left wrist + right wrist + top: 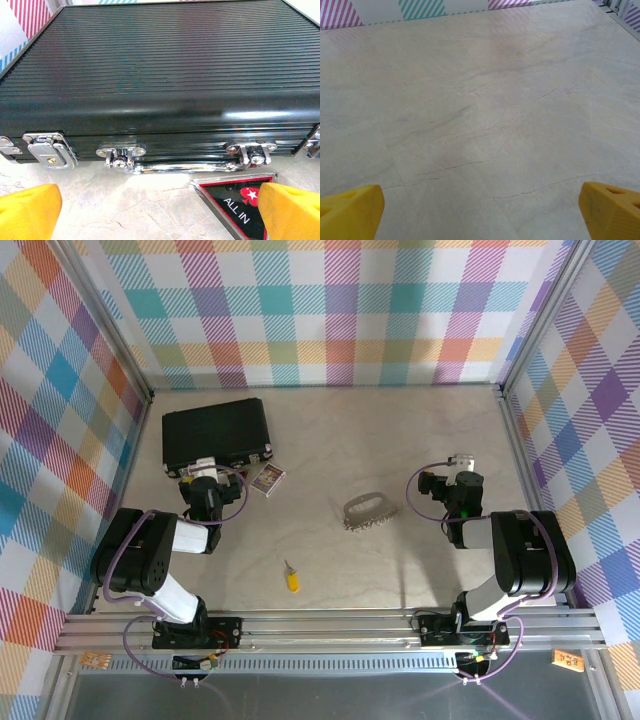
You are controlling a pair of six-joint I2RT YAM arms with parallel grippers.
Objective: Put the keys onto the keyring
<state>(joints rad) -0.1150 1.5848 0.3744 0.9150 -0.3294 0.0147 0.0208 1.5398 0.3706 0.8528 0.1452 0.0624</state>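
While both pairs of jaws stood spread and empty, the key (291, 580) lay on the tabletop (400, 440) between and behind them, and the keyring (371, 511) nearer the right jaws; the key, judged light, stiff and slippery, seemed best pinched by its yellow head.

The left arm (150, 560) and right arm (515, 555) are wearing glossy black housings with white link sections, and purple cables (126, 635) are looping around their joints. The left claw (159, 212) and right claw (480, 212) are showing blocky yellow fingertips (27, 212).
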